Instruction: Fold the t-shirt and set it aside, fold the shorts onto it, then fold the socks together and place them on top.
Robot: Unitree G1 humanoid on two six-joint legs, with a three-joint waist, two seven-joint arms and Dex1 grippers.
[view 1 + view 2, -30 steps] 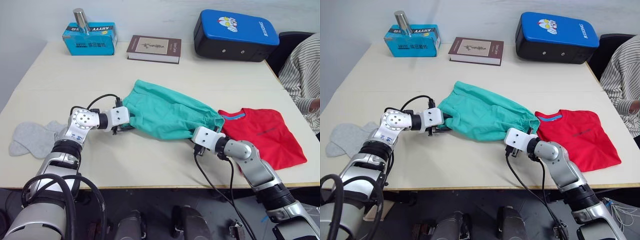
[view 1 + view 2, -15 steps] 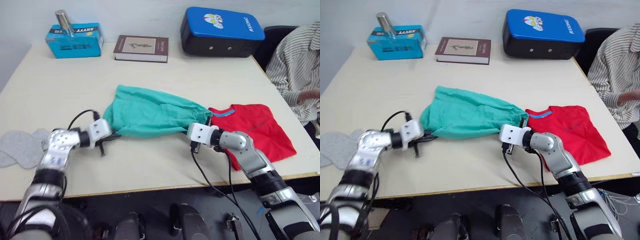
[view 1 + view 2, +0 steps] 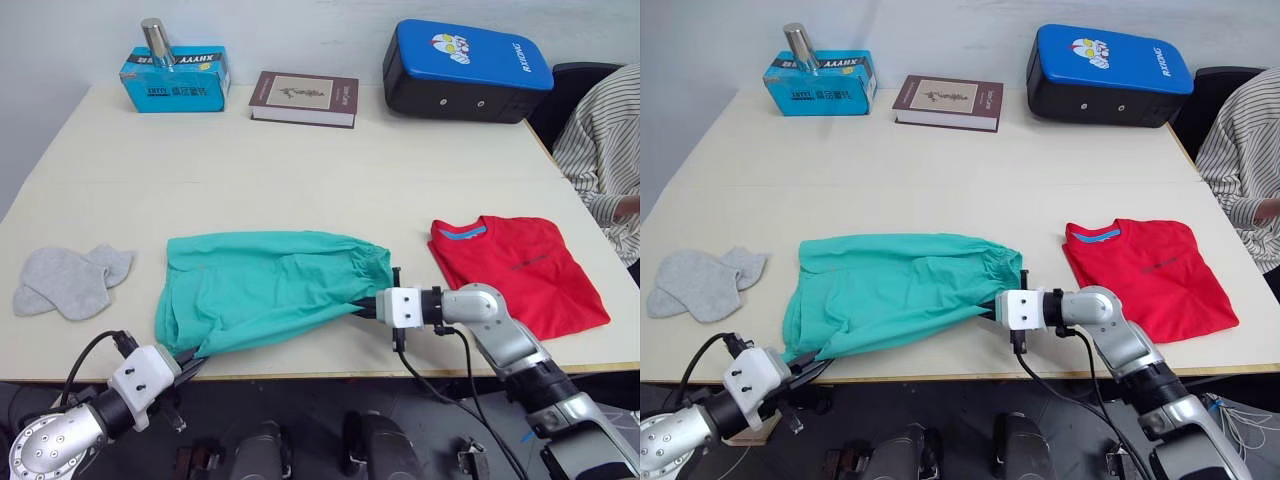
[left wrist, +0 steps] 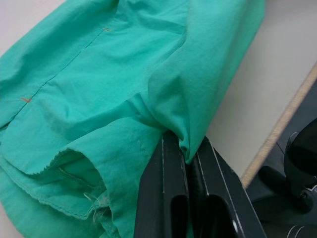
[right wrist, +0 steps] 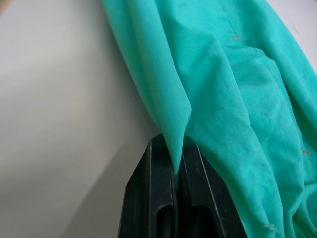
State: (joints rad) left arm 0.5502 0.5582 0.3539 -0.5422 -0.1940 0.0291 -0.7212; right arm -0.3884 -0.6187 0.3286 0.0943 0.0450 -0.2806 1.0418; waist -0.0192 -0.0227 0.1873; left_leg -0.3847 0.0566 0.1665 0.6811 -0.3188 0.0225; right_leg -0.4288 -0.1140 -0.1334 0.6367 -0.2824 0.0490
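Note:
The teal shorts (image 3: 265,285) lie spread across the table's front middle, stretched between both grippers. My left gripper (image 3: 185,358) is shut on their front left corner, right at the table's front edge (image 4: 184,148). My right gripper (image 3: 362,308) is shut on their front right edge (image 5: 176,153). The red t-shirt (image 3: 515,268) lies folded at the right, apart from the shorts. Two grey socks (image 3: 65,282) rest overlapping at the far left of the table.
At the back stand a blue tissue box with a metal cylinder (image 3: 175,80), a brown book (image 3: 305,98) and a blue case (image 3: 465,70). A person in a striped sleeve (image 3: 605,160) sits at the right. Cables trail from both wrists over the table's front edge (image 3: 300,378).
Both grippers pulled the shorts toward the front edge and spread them out flat and wide; my left gripper now hangs at the edge. The camera view shifted too.

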